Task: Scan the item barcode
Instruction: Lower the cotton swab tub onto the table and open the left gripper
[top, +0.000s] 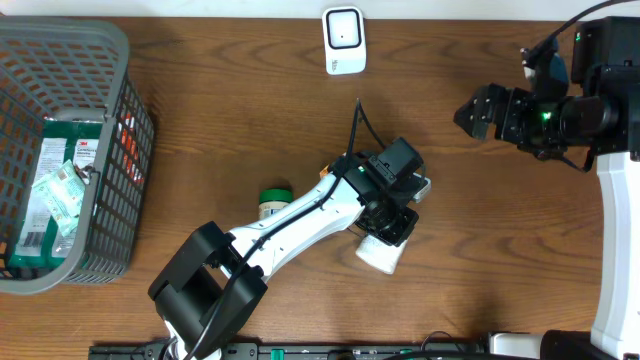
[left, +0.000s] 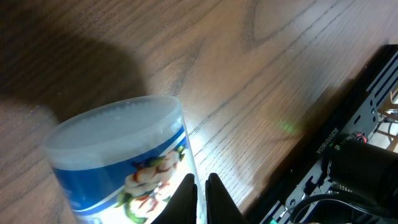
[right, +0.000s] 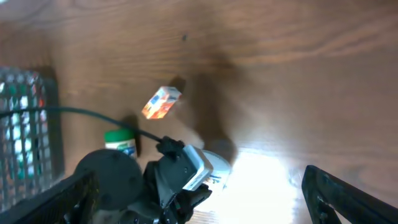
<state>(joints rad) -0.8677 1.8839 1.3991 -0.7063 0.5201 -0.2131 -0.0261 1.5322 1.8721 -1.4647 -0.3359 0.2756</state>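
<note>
Left gripper (left: 200, 191), fingers nearly shut, pinches the tub (left: 118, 162) mid-table. That tub looks light, stiff and slick; grip across its body, below the lid (left: 115, 121). Right gripper (top: 472, 112) hangs spread wide, well apart.

Tabletop (top: 230, 110): brown wood w/ visible grain, low sheen. Basket (top: 70, 30), L edge: grey plastic mesh, matt. Tub (left: 118, 143): frosted plastic lid, glossy printed label. Scanner (top: 343, 38), far edge: white plastic, smooth.
</note>
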